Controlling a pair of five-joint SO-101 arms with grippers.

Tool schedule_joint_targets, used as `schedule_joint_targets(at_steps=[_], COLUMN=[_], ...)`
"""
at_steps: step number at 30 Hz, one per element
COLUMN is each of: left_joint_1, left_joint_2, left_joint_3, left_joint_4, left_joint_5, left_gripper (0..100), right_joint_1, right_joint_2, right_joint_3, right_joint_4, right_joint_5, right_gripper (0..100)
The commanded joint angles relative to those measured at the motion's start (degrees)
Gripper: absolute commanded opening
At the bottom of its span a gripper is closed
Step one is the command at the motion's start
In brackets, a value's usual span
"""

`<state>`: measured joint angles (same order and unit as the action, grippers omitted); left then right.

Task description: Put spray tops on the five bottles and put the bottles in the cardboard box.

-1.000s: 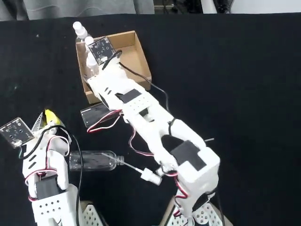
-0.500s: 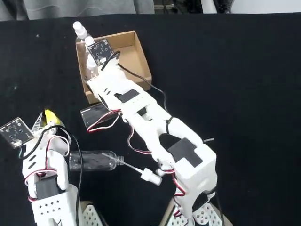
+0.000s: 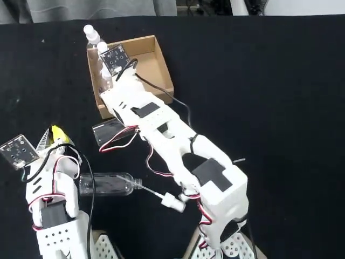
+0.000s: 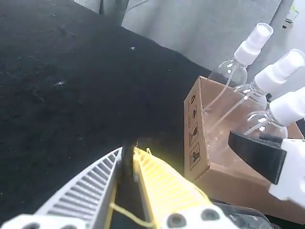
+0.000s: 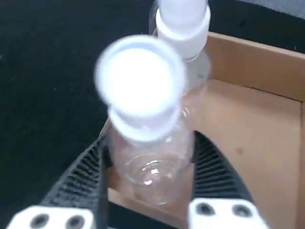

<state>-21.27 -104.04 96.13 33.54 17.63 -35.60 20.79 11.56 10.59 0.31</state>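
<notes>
The right gripper (image 5: pixel 148 148) is opening around an upright capped bottle (image 5: pixel 143 81), just inside the box (image 5: pixel 267 67) wall. A skewed release or lift could, I judge, tip it into the neighbour (image 5: pixel 183 21) just beyond the fingertips. The wall's edge lies by one finger; bare box floor opens past the other.

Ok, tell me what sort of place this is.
Likely a robotics lab bench: a left arm and right arm side by side at a black-covered table, with a cardboard box and spray bottles as props.
</notes>
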Motion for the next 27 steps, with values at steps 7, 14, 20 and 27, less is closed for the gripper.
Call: schedule_joint_targets(at_steps=[7, 14, 20, 27], left_joint_1=[-0.48, -0.48, -0.48, -0.48], left_joint_2=[-0.44, -0.44, -0.44, -0.44], left_joint_3=[1.27, 1.27, 1.27, 1.27], left_joint_4=[0.35, 0.35, 0.35, 0.35], left_joint_5=[-0.7, -0.7, -0.7, -0.7], left_gripper=[3, 3, 3, 3], right_joint_1=[-2.2, -2.2, -2.2, -4.22], right_joint_2=[-0.66, -1.1, -1.19, -1.19], right_joint_3=[-2.42, -2.86, -2.86, -2.51], right_joint_4=[0.79, 3.08, 3.34, 3.52], right_joint_5=[-0.53, -0.53, -0.53, -0.35], right_gripper=[26.6, 26.6, 26.6, 26.3])
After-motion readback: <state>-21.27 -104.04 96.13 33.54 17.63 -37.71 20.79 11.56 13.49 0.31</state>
